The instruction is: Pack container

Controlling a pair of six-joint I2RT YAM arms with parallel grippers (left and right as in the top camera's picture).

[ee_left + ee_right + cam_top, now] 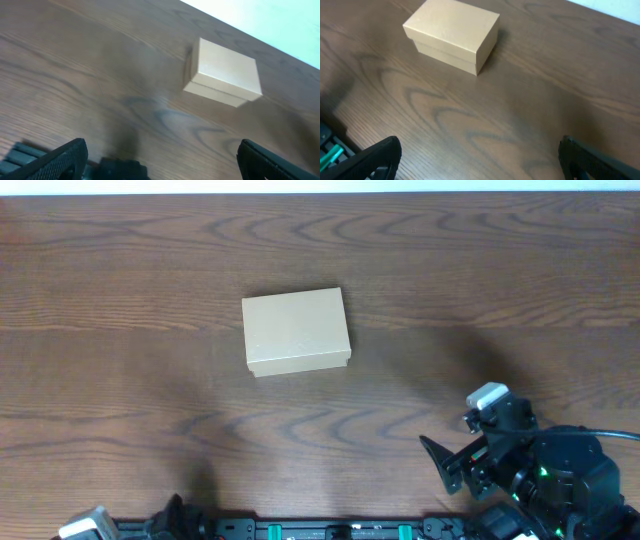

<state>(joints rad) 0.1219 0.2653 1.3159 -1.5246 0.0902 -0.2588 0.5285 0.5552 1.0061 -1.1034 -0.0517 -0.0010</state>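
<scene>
Container [296, 331]: a small tan cardboard box, the only loose thing on the table, standing flat with its lid on. A seam line runs along the side that faces the arms.
Container's sides: plain and unmarked in all 3 views.
Table [120, 300]: dark wood grain. It carries the container, and a pale wall strip lies beyond the container at the far edge.
Left gripper [161, 159]: well apart from the container, on its near side and to its left. The jaws stand wide apart, 1 at each lower corner of the wrist view, with only bare table between them.
Right gripper [480, 155]: well apart from the container, on its near side and to its right. The jaws are spread wide and hold nothing.
Contact: neither gripper touches the container.
Contents: cannot tell, as the lid hides the inside.
</scene>
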